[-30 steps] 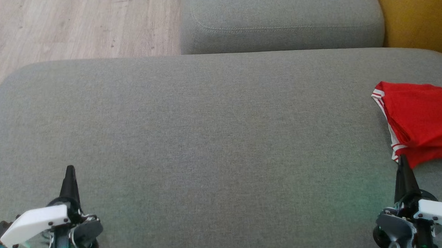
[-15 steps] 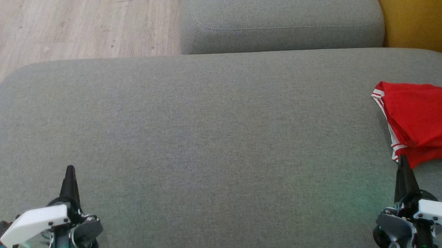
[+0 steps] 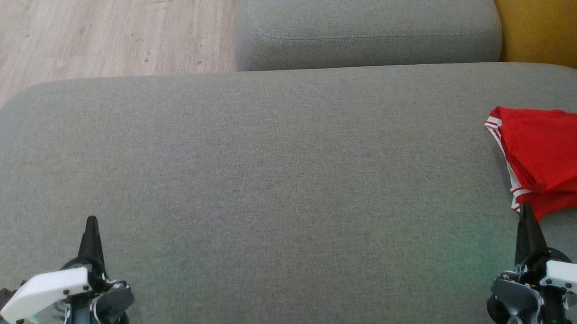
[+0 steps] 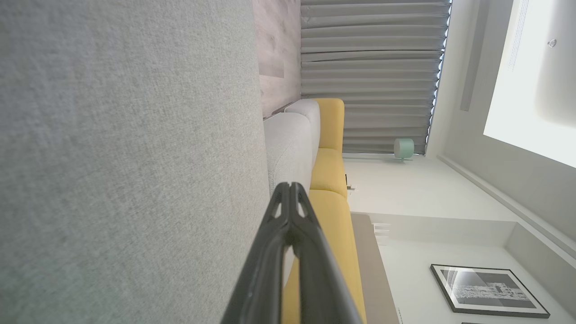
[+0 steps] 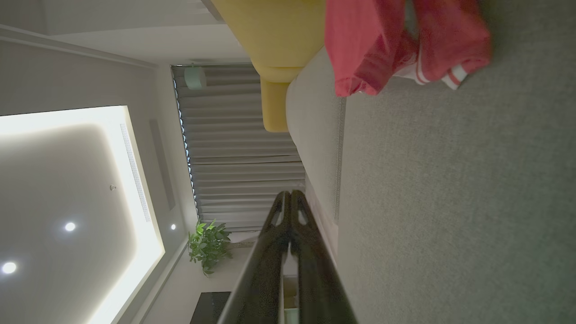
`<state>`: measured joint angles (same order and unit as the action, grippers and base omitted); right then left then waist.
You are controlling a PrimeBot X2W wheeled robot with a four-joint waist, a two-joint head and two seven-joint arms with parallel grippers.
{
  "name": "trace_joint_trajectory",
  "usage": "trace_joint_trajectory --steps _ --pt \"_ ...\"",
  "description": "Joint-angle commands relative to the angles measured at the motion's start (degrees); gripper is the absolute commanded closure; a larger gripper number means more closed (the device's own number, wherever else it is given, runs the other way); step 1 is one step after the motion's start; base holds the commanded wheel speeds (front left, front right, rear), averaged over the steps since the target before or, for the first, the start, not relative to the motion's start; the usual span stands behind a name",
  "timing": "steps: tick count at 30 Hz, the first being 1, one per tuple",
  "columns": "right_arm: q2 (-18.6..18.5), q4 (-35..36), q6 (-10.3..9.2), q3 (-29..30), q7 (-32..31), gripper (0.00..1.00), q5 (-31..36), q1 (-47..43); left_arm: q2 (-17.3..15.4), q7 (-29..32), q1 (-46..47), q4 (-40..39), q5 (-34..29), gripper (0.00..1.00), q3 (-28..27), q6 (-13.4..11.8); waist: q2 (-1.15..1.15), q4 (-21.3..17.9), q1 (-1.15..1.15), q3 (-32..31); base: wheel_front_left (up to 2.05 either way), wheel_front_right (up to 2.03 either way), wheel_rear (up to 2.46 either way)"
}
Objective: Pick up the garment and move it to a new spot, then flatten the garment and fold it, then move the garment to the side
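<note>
A folded red garment (image 3: 551,159) with white striped trim lies at the right edge of the grey sofa cushion (image 3: 268,180); the right wrist view shows the garment (image 5: 387,45) at its top. My right gripper (image 3: 526,211) is shut and holds nothing, its tip just short of the garment's near corner. My left gripper (image 3: 91,221) rests over the cushion at the lower left, shut and holding nothing. In each wrist view the two dark fingers meet at the tips, the left gripper (image 4: 289,185) and the right gripper (image 5: 288,193).
A second grey cushion (image 3: 367,29) sits behind the main one. Wooden floor (image 3: 80,26) lies at the upper left. A yellow sofa part (image 3: 552,27) is at the upper right. Bare grey cushion stretches between the two grippers.
</note>
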<state>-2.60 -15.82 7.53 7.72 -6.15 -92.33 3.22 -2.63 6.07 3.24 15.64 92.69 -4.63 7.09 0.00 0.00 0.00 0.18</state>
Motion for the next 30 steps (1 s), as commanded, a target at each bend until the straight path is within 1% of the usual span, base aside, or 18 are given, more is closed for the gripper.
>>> trace_joint_trajectory --steps 1,30 --pt "-0.3 1.8 -0.04 -1.2 -0.3 1.0 0.1 3.0 -0.2 0.4 2.9 -1.6 -0.5 1.0 -1.9 0.4 0.0 0.0 0.0 0.0 0.0 0.0 0.0" --pt "-0.3 1.8 -0.04 -1.2 -0.3 1.0 0.1 3.0 -0.2 0.4 2.9 -1.6 -0.5 1.0 -1.9 0.4 0.0 0.0 0.0 0.0 0.0 0.0 0.0"
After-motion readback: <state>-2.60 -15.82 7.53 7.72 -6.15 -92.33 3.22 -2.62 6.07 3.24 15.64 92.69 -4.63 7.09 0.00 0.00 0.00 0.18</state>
